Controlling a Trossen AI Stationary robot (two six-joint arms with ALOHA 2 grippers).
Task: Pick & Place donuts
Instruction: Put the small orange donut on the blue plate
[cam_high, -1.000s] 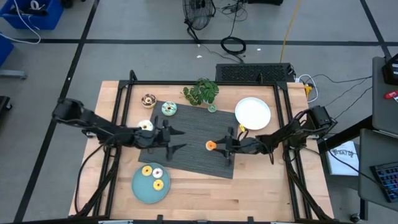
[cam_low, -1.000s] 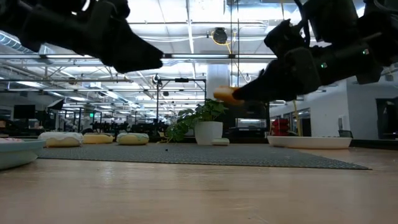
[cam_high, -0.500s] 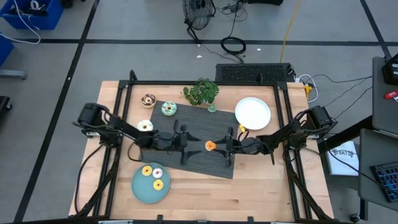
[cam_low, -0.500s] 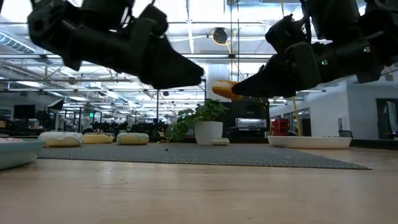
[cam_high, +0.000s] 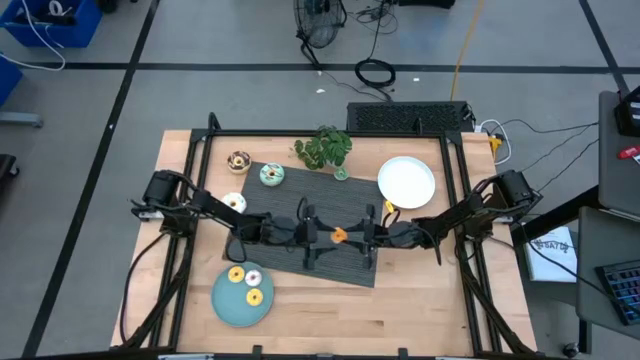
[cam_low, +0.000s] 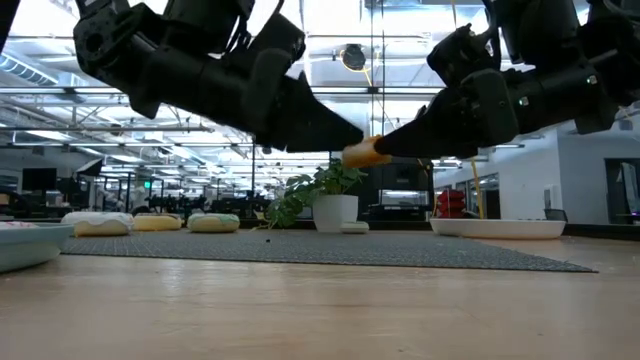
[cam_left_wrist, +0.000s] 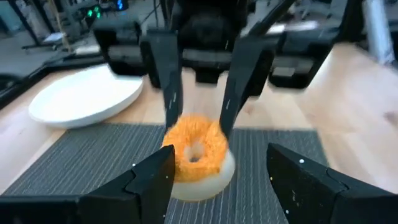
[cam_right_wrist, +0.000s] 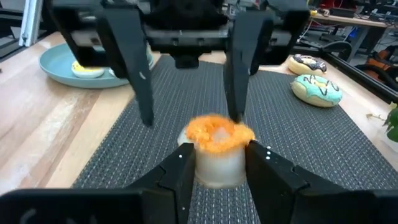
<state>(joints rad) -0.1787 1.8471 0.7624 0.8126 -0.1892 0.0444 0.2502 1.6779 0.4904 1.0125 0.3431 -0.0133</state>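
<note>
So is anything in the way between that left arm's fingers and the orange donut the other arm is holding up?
Nothing visible. The right gripper holds the orange donut above the dark mat. The left gripper is open and faces it directly, its fingers on either side of the donut with only air between them.

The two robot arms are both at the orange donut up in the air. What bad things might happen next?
1. The right end effector holds the orange donut above the dark mat. If it lets go before the open left end effector closes, the donut may drop.
2. The two sets of fingers are nearly touching, so they might bump and knock it loose.
</note>
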